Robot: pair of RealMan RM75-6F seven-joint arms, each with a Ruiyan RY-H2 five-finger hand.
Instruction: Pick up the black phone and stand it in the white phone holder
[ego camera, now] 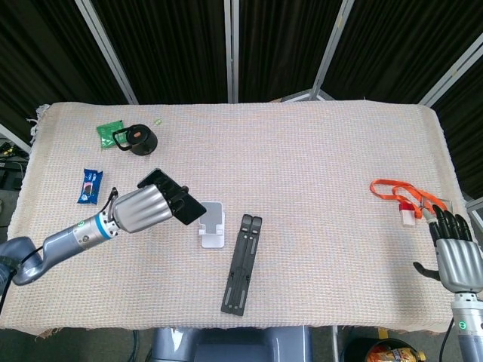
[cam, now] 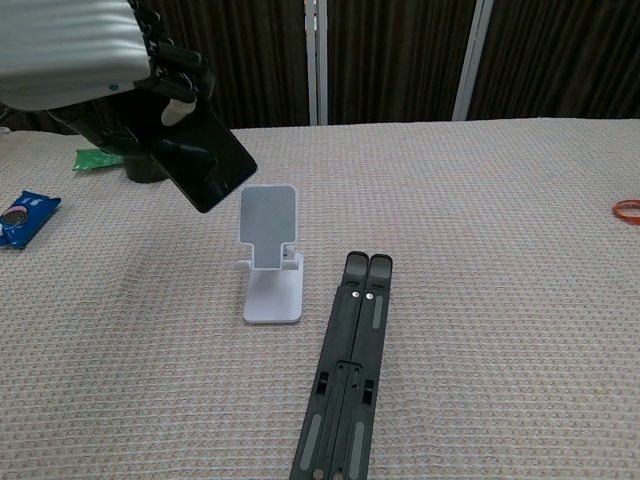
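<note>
Lower frame, centre: a folded black stand (cam: 345, 375) lies flat on the woven table cover (cam: 500, 300), long axis running toward you, just right of the white phone holder (cam: 270, 255). In the head view your right hand (ego camera: 456, 256) sits at the lower right corner, fingers extended and apart, holding nothing; the chest view does not show it.

Centre left: the white phone holder stands upright on the cover, back plate facing you, low front lip at its base, slot unoccupied.

Upper left of the chest view: your left hand (cam: 75, 50) grips the black phone (cam: 200, 150), fingers wrapped over its upper end. The phone is a thin, dark, glossy slab with rounded corners; it is off the cover and tilted, lower corner pointing down and right, above and just left of the holder's back plate. In the head view the phone (ego camera: 175, 197) projects from the hand (ego camera: 143, 210) toward the holder (ego camera: 211, 224), apart from it.

Farther back, left: a blue snack packet (cam: 22, 214); behind it a green packet (ego camera: 110, 133) and a black jug (ego camera: 139, 139). Right edge: an orange lanyard (ego camera: 400, 193).
</note>
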